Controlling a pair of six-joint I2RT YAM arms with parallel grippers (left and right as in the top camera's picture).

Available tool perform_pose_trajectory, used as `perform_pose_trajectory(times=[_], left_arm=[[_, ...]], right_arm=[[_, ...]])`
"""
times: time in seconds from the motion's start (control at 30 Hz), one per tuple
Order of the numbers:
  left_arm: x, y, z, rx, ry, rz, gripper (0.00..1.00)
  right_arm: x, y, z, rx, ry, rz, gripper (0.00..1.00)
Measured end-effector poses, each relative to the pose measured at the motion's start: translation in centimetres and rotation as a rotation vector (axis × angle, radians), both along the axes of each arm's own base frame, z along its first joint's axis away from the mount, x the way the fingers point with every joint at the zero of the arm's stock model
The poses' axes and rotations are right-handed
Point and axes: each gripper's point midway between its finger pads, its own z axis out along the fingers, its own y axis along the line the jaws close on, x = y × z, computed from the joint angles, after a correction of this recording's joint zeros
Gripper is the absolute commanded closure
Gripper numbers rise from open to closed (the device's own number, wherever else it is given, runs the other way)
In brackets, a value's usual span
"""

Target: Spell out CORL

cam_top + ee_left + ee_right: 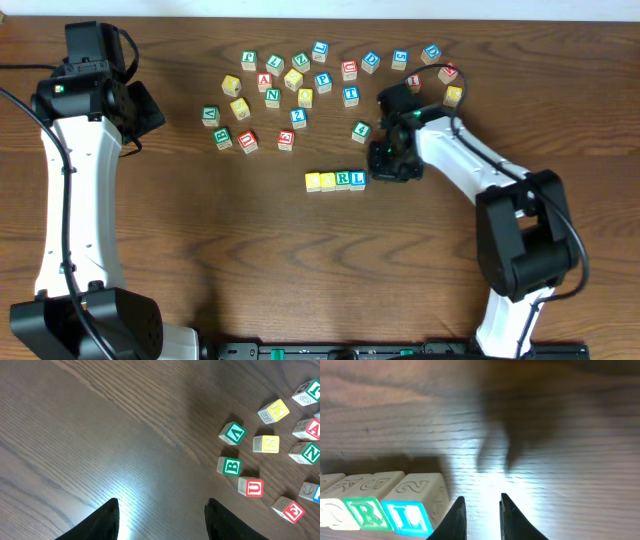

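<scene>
Four cubes stand in a row at mid-table: two yellow-topped cubes (313,182) (328,181), a green R cube (343,180) and a blue L cube (358,179). In the right wrist view the L cube (407,515) and the R cube (367,514) sit at the lower left. My right gripper (386,168) (481,497) hangs just to the right of the L cube. Its fingers stand a narrow gap apart with only bare wood between them. My left gripper (150,110) (162,501) is far off at the back left, open and empty over the table.
Several loose alphabet cubes (300,80) lie scattered across the back of the table. A green-faced cube (361,130) sits just behind my right gripper. The left wrist view shows a green B cube (229,466) and a red U cube (251,487) on its right.
</scene>
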Motion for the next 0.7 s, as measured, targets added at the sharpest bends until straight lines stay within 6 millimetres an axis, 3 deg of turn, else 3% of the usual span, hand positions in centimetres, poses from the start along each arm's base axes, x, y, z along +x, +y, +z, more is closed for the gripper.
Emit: perform_pose_trajectory(times=[0.3,0.47,0.7], left_arm=[[0.0,0.0,0.0,0.0,0.0,0.0,0.46],[0.0,0.0,0.0,0.0,0.0,0.0,0.46],[0.0,0.0,0.0,0.0,0.0,0.0,0.46]], right_arm=[[1.1,-1.9,6.6,0.019,-0.148,-0.026,0.77],[1.2,-2.2,8.1,0.019,-0.187,-0.027,0.75],[1.3,-2.4,8.2,0.015,-0.192,-0.027,0.73]])
